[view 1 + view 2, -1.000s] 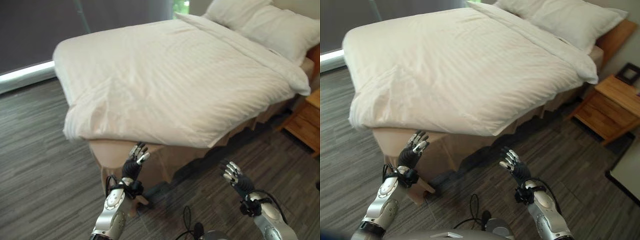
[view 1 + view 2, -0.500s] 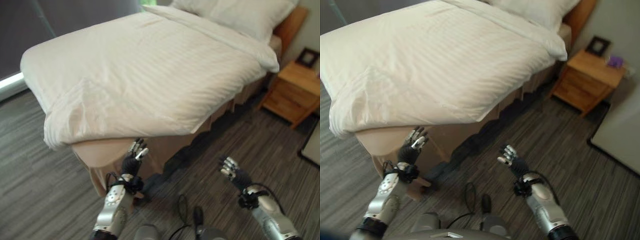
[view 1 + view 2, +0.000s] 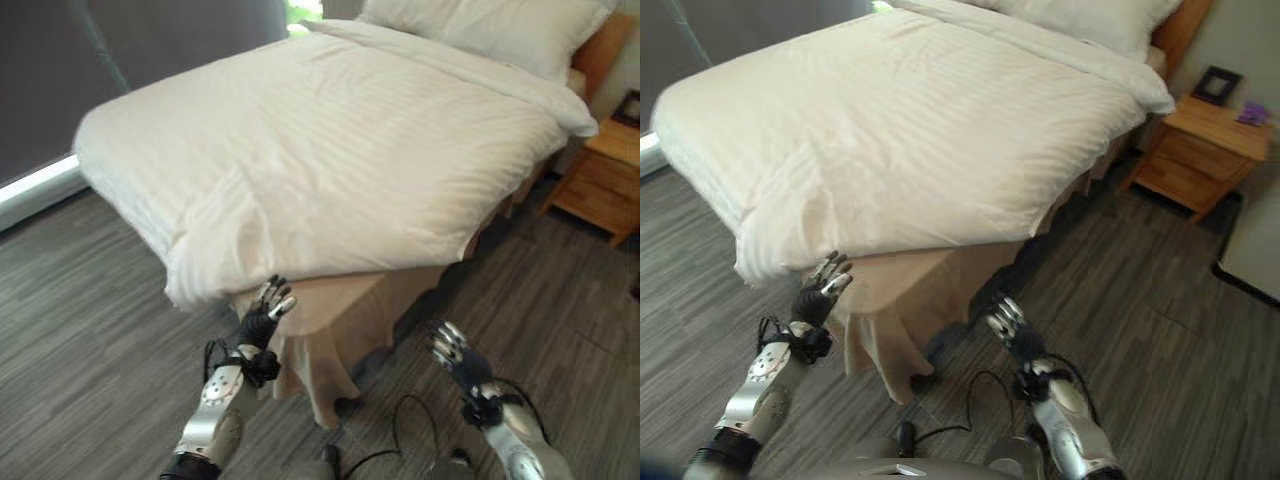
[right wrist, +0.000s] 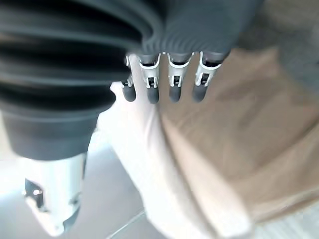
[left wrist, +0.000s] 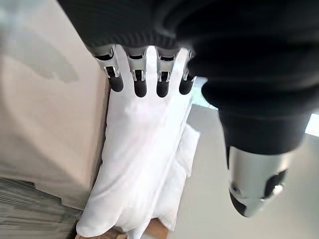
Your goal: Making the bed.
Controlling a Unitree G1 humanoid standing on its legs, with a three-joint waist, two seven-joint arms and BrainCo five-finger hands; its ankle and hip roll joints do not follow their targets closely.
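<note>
Bedroom, grey plank floor (image 3: pixel 90 330). White duvet (image 3: pixel 330 150) over bed, corner overhanging just above left hand (image 3: pixel 266 312): likely soft, light, bulky; take by hem. Right hand (image 3: pixel 447 348) also relaxed, grasping nothing.

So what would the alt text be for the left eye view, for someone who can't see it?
A robot's two open hands, the left hand and the right hand, are raised before the corner of a bed, touching nothing. A white duvet covers the bed above a tan bed skirt, with pillows at the far end and a wooden nightstand beside it.
</note>
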